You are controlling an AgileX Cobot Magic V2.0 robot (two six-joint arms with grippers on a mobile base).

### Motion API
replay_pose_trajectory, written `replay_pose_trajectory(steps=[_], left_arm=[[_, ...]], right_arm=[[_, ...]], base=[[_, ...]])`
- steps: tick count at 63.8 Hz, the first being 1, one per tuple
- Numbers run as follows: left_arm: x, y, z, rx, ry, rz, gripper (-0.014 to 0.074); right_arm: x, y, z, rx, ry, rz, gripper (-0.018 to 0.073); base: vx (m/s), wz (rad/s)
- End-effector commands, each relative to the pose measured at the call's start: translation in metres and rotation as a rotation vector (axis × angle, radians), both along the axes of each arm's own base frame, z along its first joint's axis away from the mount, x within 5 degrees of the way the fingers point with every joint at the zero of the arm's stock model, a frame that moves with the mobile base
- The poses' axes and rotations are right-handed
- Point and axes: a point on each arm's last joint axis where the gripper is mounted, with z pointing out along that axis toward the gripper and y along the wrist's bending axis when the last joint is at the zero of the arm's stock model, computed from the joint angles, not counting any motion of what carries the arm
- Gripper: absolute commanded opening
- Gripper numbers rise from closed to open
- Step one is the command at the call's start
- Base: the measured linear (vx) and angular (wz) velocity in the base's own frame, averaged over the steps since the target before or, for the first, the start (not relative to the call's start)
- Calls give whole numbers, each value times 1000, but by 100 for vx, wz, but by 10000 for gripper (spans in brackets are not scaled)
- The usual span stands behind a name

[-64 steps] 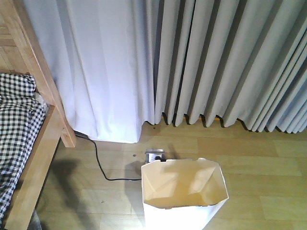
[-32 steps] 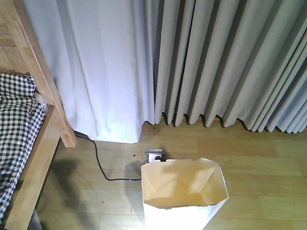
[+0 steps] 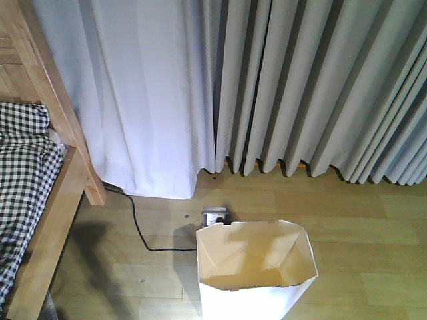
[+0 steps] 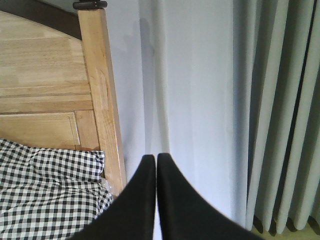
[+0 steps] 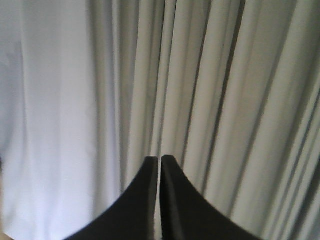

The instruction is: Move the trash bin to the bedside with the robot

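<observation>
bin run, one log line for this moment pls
bin: upright on floor, right of bed, apart | left gripper: shut, empty | right gripper: shut, empty | cable: between bed and bin

Wooden floor under trash bin, cable

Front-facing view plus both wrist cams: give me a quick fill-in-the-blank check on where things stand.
1. The white thin-walled plastic trash bin stands on the wooden ____.
2. The bed's light brown wooden side rail is on the ____ side of the front view.
3. The left gripper and the right gripper are both ____.

Missing words: floor; left; shut
</observation>
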Motion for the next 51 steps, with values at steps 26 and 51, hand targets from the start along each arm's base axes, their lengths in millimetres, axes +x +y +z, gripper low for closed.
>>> replay_pose_trajectory(steps=[26,51], left_arm=[[-2,0,15,-1,-102,-2,-6],[-1,0,15,-1,-101,-2,-6]], right_arm=[[3,-10,-37,-87,-80,-112,-9],[-8,-11,-87,-1,-123,-123,-9]], base=[[0,0],[0,0]])
